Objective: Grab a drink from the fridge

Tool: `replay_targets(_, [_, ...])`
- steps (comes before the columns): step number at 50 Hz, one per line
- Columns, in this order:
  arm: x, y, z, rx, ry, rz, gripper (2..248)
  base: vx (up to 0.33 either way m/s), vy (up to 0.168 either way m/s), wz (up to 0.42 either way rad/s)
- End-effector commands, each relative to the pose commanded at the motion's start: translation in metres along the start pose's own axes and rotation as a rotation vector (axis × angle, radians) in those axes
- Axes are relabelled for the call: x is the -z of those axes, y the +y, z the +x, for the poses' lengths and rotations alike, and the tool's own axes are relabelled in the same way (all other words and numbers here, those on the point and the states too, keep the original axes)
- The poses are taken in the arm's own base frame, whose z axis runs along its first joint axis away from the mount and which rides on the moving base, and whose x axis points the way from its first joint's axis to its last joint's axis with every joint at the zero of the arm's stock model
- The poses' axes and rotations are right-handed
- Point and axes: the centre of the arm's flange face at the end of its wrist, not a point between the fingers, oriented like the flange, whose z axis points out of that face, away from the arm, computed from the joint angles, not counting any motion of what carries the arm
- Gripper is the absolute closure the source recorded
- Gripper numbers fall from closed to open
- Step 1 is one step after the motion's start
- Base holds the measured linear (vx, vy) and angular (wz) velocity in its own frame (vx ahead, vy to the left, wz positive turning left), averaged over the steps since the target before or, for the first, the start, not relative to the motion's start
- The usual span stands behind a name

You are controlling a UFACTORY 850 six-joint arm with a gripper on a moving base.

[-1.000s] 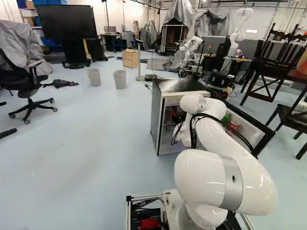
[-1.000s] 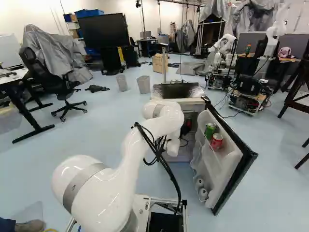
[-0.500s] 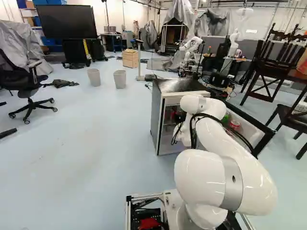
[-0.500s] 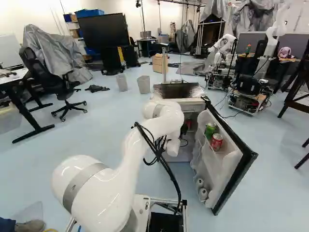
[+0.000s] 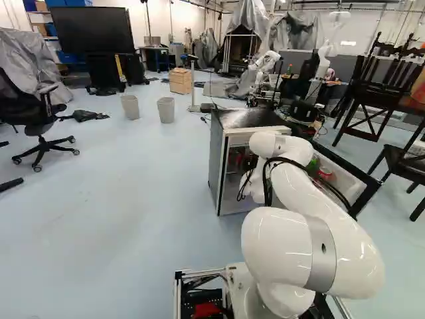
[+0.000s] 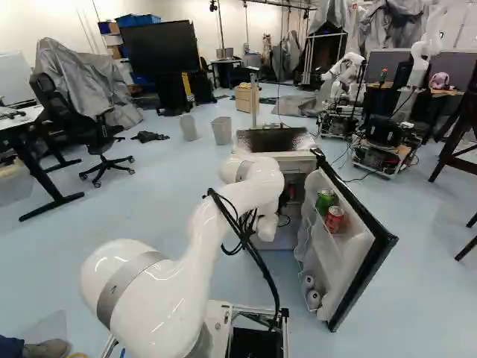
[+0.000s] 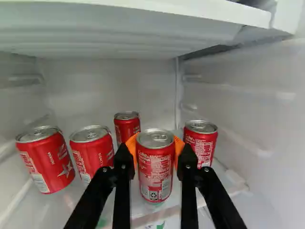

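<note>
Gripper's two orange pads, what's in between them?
A red can! The orange pads of the gripper press on it from both sides. The wrist view shows that.

Floor (image 5: 133,186): pale blue. Wall (image 6: 45,22): white. Screen (image 5: 91,30): large, black, on a stand. Office chair (image 5: 28,114): black, on castors. Bins (image 5: 165,110): two, grey, side by side. Box (image 5: 179,81): light wood, beyond the bins. Desk (image 6: 26,118): white top, dark legs. Wooden chairs (image 5: 406,161): dark, at the right of the left base view.
</note>
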Motion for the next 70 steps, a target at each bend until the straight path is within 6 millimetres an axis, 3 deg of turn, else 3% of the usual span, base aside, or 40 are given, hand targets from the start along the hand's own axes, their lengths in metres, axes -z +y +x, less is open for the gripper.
replay_targets(15, [0.007,0.001,0.006,-0.003,-0.017,-0.004,153,0.0,0.0,0.0])
replay_targets(38, [0.01,0.002,0.037,-0.004,-0.022,-0.006,153,0.0,0.0,0.0])
replay_targets(59, [0.046,0.002,0.057,-0.018,-0.095,-0.017,153,0.0,0.0,0.0])
replay_targets(70, [0.068,0.001,0.077,-0.025,-0.131,-0.022,153,0.0,0.0,0.0])
